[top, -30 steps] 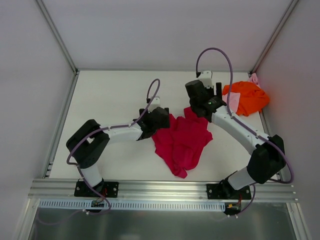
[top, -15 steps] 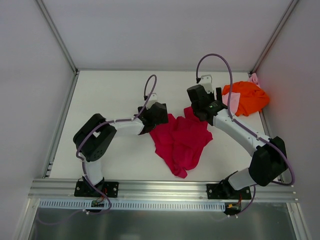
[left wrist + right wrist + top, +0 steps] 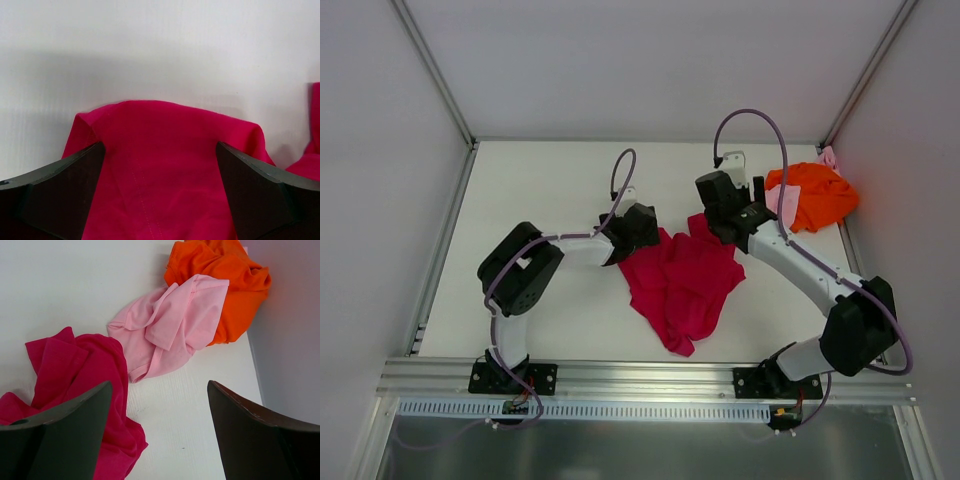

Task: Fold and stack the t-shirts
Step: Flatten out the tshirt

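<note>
A crumpled crimson t-shirt [image 3: 682,285] lies mid-table. My left gripper [image 3: 640,228] is at its upper left edge. In the left wrist view that gripper [image 3: 160,146] is open, its dark fingers [image 3: 60,190] standing either side of a raised fold of crimson cloth [image 3: 165,170] without pinching it. My right gripper [image 3: 725,215] hovers at the shirt's upper right corner. It [image 3: 159,385] is open over bare table, with the crimson shirt [image 3: 80,370] by its left finger. The pale pink t-shirt [image 3: 170,330] and orange t-shirt [image 3: 230,275] lie bunched beyond it, the orange one [image 3: 817,195] at the back right.
The white table [image 3: 540,190] is boxed in by grey walls. The right wall [image 3: 290,340] stands just beside the orange and pink heap. A metal rail [image 3: 640,375] with the arm bases runs along the near edge.
The left arm's elbow has swung right and its gripper has crept a little toward the back at the crimson shirt's edge. The right gripper shifted slightly right. The shirts lie as before.
</note>
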{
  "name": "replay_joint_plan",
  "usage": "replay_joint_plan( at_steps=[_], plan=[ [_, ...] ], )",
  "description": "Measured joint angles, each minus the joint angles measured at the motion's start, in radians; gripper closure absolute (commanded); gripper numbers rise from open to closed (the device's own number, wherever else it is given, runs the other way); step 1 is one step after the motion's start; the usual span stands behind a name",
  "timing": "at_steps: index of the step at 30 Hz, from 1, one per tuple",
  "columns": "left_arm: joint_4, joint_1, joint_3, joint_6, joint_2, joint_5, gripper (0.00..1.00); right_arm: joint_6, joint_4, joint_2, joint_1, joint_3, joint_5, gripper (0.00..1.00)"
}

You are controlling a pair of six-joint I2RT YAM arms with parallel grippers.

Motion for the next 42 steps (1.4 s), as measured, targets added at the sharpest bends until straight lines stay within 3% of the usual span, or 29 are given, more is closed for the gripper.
replay_joint_plan(
  at_steps=[11,13,16,17,20,28,42],
  plan=[
    [0.013,0.006,-0.024,-0.042,-0.01,-0.007,0.02,0.0,0.0,-0.029,0.0,-0.005,-0.001,0.18],
    [0.011,0.006,-0.023,-0.045,-0.01,-0.009,0.08,0.0,0.0,-0.029,0.0,-0.005,-0.003,0.18],
    [-0.009,0.012,-0.01,-0.061,-0.002,-0.009,0.48,0.0,0.0,-0.029,0.0,-0.005,-0.004,0.18],
    [-0.014,0.013,-0.003,-0.064,0.005,-0.009,0.69,0.0,-0.001,-0.029,0.0,-0.005,-0.005,0.18],
    [-0.027,0.019,0.017,-0.074,0.027,-0.005,1.0,0.0,0.0,-0.029,0.0,-0.006,-0.006,0.18],
    [-0.036,0.025,0.004,-0.062,0.001,-0.007,1.0,0.0,0.0,-0.033,0.0,-0.014,-0.031,0.19],
    [-0.048,0.024,-0.186,-0.014,-0.525,-0.195,1.0,0.014,-0.057,0.065,0.007,0.019,-0.124,0.19]
  ],
)
